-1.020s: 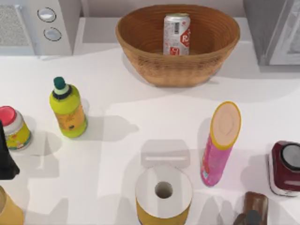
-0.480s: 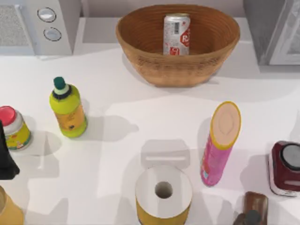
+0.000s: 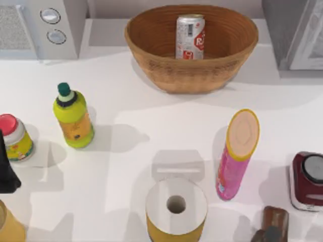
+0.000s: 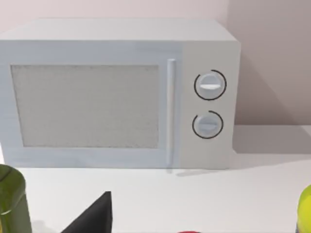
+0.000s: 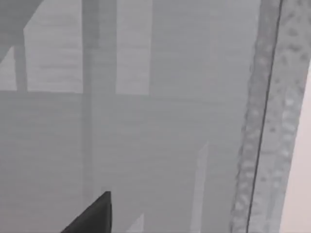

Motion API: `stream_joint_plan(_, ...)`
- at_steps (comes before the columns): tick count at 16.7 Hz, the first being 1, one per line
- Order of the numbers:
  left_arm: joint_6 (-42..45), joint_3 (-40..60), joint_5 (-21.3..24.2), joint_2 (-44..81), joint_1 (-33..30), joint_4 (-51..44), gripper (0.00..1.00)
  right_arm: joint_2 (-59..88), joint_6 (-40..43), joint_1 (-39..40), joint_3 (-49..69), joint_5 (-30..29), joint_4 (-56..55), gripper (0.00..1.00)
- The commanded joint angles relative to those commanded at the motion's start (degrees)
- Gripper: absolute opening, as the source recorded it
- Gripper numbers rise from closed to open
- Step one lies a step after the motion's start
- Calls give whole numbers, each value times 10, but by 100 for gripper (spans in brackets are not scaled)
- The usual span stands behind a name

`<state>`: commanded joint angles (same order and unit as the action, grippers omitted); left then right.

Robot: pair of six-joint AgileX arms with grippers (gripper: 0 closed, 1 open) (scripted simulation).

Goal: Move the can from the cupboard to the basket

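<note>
Wicker basket (image 3: 192,75) at far middle of table (image 3: 151,111), holding can (image 3: 190,38) upright inside. Cupboard (image 3: 298,35) at far right corner, apart from basket. Left gripper (image 3: 6,169) low at table's left edge, just beside red-lidded jar (image 3: 15,138), facing microwave (image 4: 121,92); whether apart or together, cannot tell. Right gripper (image 5: 92,218) close against grey cupboard surface; whether apart or together, likewise cannot tell.
</note>
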<state>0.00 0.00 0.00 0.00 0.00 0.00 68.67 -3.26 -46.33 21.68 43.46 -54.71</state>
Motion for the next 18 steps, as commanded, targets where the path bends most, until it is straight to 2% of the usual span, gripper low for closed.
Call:
stream_joint_plan(4,0,0,0,0,0,0,100,144,11,-91,6,96,-108,100)
stream_joint_plan(7,0,0,0,0,0,0,100,197,15,-122,-4,140,-142,100)
stream_joint_plan(14,0,0,0,0,0,0,100,197,16,-121,1,143,-137,100)
stream_joint_plan(18,0,0,0,0,0,0,100,163,24,-120,86,133,-57,100)
